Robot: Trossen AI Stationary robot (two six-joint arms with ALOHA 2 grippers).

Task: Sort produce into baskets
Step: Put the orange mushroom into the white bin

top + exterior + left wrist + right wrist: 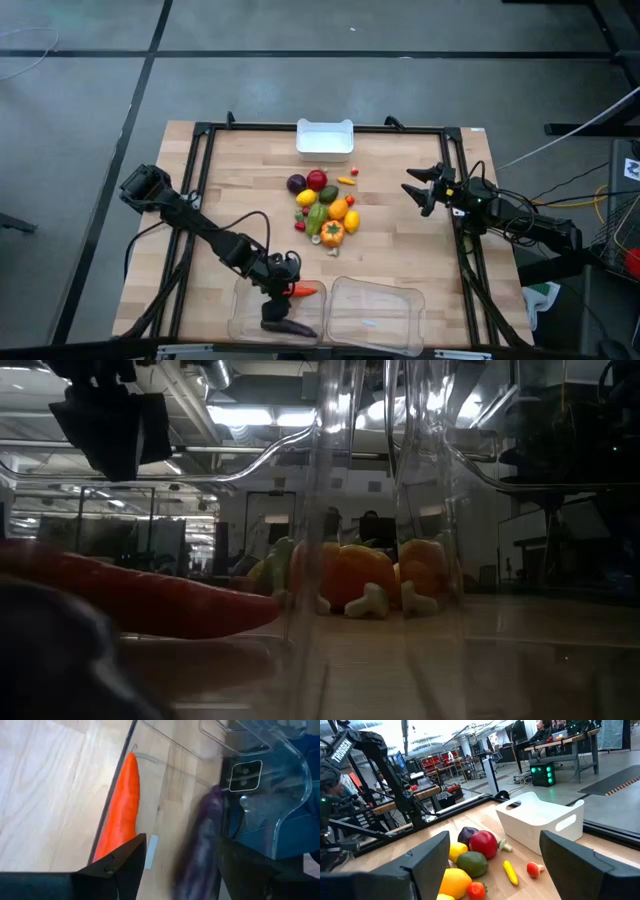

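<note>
Table (400,255): pale wooden butcher-block top with visible grain, edged by a dark metal frame.
Left tray (250,310): clear plastic, rounded-rectangular, glossy walls; sits at the table's near edge, left of its twin.
Right tray (375,315): same clear plastic form, just beside the left tray.
White bin (324,137): smaller, opaque, smooth rectangular box with cut-out handles; at the far edge of the table, centred.
Carrot (303,291): long, tapered, smooth orange body; lies at the left tray's upper right edge, and the wrist view shows it lying along the tray's wall.
Eggplant (287,326): slender, dark purple, matte; lies inside the left tray, near the carrot.
Produce pile (324,208): rounded glossy toys clustered mid-table between bin and trays: a red apple (483,843), a dark purple round piece (466,834), yellow lemons, green pieces, an orange pepper (332,233), tiny red bits.
Left gripper (281,290): dark, angular fingers; hangs over the left tray above the eggplant, jaws parted, nothing between them.
Right gripper (420,188): dark, broad flat fingers; hangs over the table's right side, well apart from the pile, jaws spread wide and empty.
</note>
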